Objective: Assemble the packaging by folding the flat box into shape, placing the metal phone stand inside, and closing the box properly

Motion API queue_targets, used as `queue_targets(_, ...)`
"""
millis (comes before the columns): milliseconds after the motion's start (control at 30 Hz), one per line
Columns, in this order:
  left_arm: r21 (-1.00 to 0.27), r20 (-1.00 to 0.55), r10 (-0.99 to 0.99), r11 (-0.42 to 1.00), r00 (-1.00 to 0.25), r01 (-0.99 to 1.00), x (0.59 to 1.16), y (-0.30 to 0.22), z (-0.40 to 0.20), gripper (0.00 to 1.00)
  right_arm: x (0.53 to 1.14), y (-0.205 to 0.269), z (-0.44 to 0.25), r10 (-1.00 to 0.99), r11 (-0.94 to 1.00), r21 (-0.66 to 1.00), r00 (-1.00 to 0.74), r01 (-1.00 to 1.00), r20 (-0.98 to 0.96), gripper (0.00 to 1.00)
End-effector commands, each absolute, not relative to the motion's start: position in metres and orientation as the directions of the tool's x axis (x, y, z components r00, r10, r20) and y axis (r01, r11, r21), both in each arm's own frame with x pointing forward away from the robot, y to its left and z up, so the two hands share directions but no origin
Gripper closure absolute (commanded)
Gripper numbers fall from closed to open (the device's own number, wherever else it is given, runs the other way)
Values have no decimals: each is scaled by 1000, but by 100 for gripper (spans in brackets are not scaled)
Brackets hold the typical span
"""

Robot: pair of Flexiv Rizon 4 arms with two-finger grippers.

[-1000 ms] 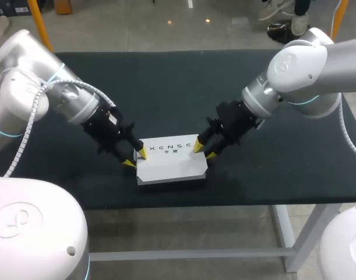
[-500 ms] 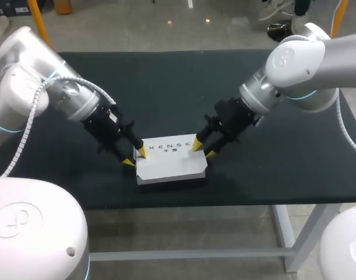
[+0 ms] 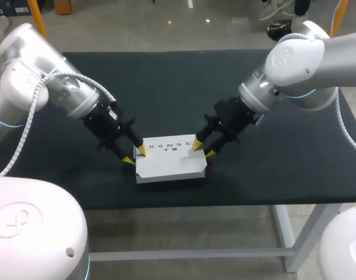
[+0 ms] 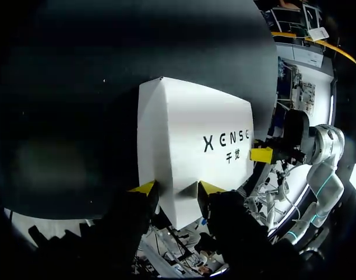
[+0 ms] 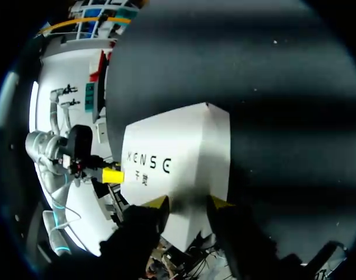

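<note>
Left end effector (image 3: 134, 155): fingers a little apart, left end of white box (image 3: 169, 164) between tips. Cannot tell if they pinch it.
Right end effector (image 3: 204, 150): fingers a little apart too, tips at right end of box.
Box lies flat on dark surface (image 3: 166, 87), near front edge, lid down, looks shut.
Long side of box runs from one end effector to other. Both arms just as near.
Phone stand not seen, maybe inside.
Next, I think: press lid ends down.

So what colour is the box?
The box is white with dark print on its top, clearest in the left wrist view.
</note>
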State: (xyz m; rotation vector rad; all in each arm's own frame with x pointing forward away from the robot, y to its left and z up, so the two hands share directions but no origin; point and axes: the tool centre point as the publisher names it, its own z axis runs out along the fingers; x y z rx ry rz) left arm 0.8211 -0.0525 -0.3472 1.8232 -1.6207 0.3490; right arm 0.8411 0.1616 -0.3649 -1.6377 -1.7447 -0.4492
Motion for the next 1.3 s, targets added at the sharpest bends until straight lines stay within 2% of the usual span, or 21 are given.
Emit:
queue_targets(33,307,594,-780,-6,197,-952,824,-58,-346,53,843,167,-363,726,153,-215,37,965,687,53)
queue_targets(667,336,582,-785,-6,212,-942,829,-54,-336,53,845,164,-356,735,151,-226,44,962,676,53)
queue_targets(1300,437,565,-784,20,258,-899,843,-56,-330,53,857,168,-350,740,164,-300,83,940,667,54)
